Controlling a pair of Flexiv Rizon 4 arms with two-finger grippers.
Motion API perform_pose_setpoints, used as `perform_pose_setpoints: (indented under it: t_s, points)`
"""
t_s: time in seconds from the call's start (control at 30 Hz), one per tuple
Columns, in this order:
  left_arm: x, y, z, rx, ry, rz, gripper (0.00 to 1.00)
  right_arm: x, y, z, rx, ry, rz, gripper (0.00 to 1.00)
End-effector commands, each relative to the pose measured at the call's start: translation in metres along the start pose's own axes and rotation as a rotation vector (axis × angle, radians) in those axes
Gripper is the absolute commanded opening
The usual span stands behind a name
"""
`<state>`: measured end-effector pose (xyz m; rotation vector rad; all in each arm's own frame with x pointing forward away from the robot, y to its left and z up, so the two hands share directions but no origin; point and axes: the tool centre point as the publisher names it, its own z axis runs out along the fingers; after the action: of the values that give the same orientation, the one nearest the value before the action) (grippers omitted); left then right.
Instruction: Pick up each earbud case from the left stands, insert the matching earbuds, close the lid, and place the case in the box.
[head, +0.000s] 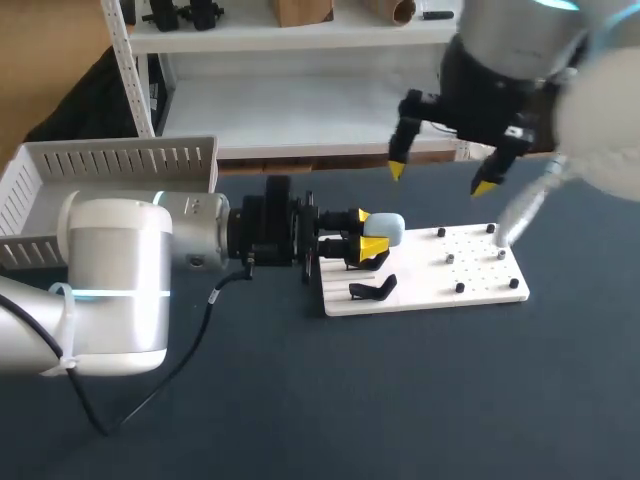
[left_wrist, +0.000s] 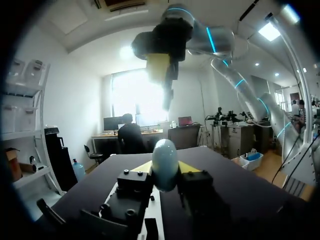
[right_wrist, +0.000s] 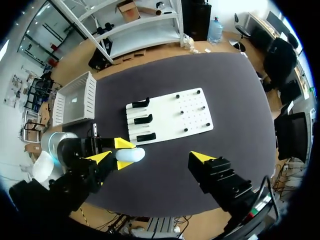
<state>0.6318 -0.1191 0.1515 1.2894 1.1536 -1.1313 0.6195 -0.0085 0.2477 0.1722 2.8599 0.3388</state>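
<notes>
A rounded pale blue earbud case (head: 388, 229) is held between the yellow tips of my left gripper (head: 366, 232), which is shut on it just over the left end of the white board (head: 425, 290). In the left wrist view the case (left_wrist: 165, 157) stands up between the two tips of the left gripper (left_wrist: 166, 169). Two black stands show on the board in front of the case; the right wrist view shows three stands (right_wrist: 144, 119). My right gripper (head: 441, 178) hangs open high above the board. From its own view the right gripper (right_wrist: 152, 159) looks down on the case (right_wrist: 131, 155) below.
A white slatted box (head: 110, 165) stands at the table's back left, behind my left arm. Small dark pegs (head: 459, 287) dot the right half of the board; what they hold is too small to tell. A cable (head: 190, 350) trails from the left wrist over the dark tabletop.
</notes>
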Motion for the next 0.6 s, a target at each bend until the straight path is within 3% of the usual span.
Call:
perform_pose_setpoints:
  t_s: [0.03, 0.3, 0.6]
  points:
    - [0.000, -0.001, 0.001, -0.005, -0.001, 0.002, 0.00, 0.019, -0.027, -0.016, -0.115, -0.113, 0.009, 1.00]
    - [-0.022, 0.011, -0.029, -0.096, 0.017, 0.058, 0.00, 0.019, -0.032, -0.021, -0.150, -0.104, 0.016, 1.00]
    - [-0.048, 0.021, -0.081, -0.262, 0.062, 0.122, 0.00, 0.019, -0.032, -0.021, -0.150, -0.104, 0.016, 1.00]
